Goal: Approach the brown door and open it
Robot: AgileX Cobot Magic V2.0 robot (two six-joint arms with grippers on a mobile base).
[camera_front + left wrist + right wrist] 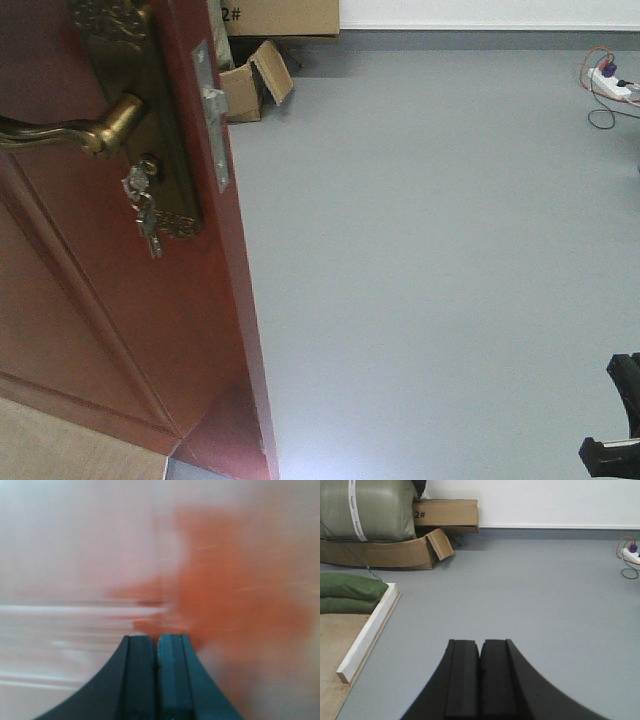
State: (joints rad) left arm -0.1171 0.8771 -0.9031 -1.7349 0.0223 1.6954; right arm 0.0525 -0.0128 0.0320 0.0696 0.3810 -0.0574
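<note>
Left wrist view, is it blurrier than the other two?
Left wrist view: yes, smeared, only the shut jaws sharp. Front view: crisp, with a glare patch on the floor beside the brown door. Right wrist view: crisp, evenly lit.

The left tool (157, 650) is closed, its two dark fingers pressed flat together along a thin seam and pointing straight ahead. The right tool (480, 652) is closed the same way, black fingers meeting at the middle, held level and forward. In the front view, black robot parts (612, 456) show at the lower right edge; which arm they belong to cannot be told.
</note>
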